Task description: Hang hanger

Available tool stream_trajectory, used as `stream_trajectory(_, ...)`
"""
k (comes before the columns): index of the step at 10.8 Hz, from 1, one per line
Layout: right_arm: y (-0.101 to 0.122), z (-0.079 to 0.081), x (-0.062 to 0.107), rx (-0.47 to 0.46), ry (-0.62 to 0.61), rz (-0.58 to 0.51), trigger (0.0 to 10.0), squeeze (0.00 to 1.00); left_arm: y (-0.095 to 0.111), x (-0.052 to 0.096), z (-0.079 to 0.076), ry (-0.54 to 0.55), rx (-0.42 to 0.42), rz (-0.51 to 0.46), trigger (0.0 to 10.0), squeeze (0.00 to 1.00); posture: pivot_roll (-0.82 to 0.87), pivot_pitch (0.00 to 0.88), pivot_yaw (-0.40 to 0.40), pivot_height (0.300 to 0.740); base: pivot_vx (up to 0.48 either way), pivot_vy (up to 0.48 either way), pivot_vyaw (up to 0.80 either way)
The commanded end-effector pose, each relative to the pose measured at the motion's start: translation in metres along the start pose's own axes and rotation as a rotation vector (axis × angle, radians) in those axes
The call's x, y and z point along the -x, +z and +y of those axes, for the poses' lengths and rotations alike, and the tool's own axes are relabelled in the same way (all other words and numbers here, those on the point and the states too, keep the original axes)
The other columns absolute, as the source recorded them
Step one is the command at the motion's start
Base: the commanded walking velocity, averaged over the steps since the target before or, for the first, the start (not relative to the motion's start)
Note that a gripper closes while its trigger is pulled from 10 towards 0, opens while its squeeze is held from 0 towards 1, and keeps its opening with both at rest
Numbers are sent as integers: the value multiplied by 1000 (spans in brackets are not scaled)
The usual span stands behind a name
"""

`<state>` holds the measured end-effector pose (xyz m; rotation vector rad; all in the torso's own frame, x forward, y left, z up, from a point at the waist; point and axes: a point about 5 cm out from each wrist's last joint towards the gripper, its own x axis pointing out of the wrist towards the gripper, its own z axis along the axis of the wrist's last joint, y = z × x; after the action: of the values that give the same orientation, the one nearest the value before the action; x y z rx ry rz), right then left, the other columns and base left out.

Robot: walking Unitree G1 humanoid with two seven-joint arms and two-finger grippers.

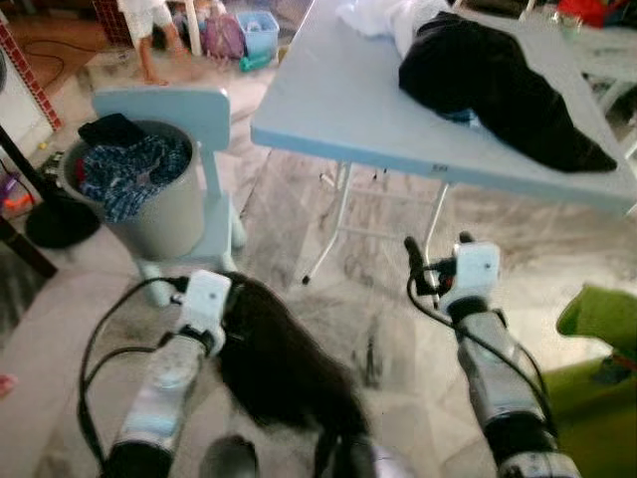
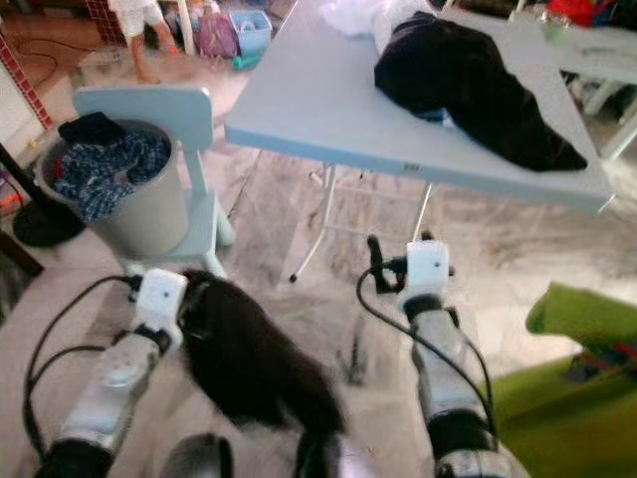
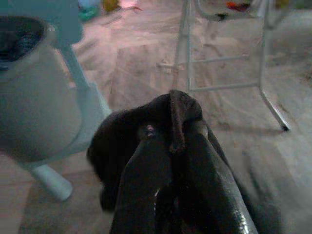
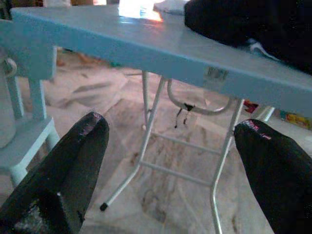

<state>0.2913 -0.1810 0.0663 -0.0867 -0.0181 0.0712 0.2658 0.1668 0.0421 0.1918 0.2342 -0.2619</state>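
A dark garment [image 1: 284,373] hangs from my left gripper [image 1: 231,299], low over the floor in front of me. In the left wrist view a fold of that cloth [image 3: 178,114] is pinched between the two black fingers [image 3: 146,180], so this gripper is shut on it. My right gripper [image 1: 438,257] is held up just short of the table's near edge. Its fingers [image 4: 87,141] stand wide apart with nothing between them. No hanger can be made out.
A light blue folding table [image 1: 338,100] carries a black garment [image 1: 498,80] and white cloth [image 1: 383,15]. At left, a grey bucket of clothes [image 1: 139,189] sits on a pale blue chair [image 1: 214,110]. A green object [image 1: 602,319] lies right. A person [image 1: 149,30] stands far back.
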Motion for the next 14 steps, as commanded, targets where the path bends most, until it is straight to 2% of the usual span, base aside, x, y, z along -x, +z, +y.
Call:
stream_trajectory(1, -1, -1, -1, 9, -3, 7, 10000, 0, 12, -3, 2, 15, -3, -59, 10000, 0, 55, 111, -63, 740, 0, 480, -800)
stream_trajectory(4, 0, 0, -2, 14, -4, 3, 10000, 0, 24, -8, 5, 16, -2, -97, 10000, 0, 54, 119, -65, 740, 0, 480, -800)
stream_trajectory(14, 2, 0, -5, 37, -1, -1, 10000, 0, 30, -13, 4, -45, -60, -131, 10000, 0, 43, 104, -73, 740, 0, 465, -800)
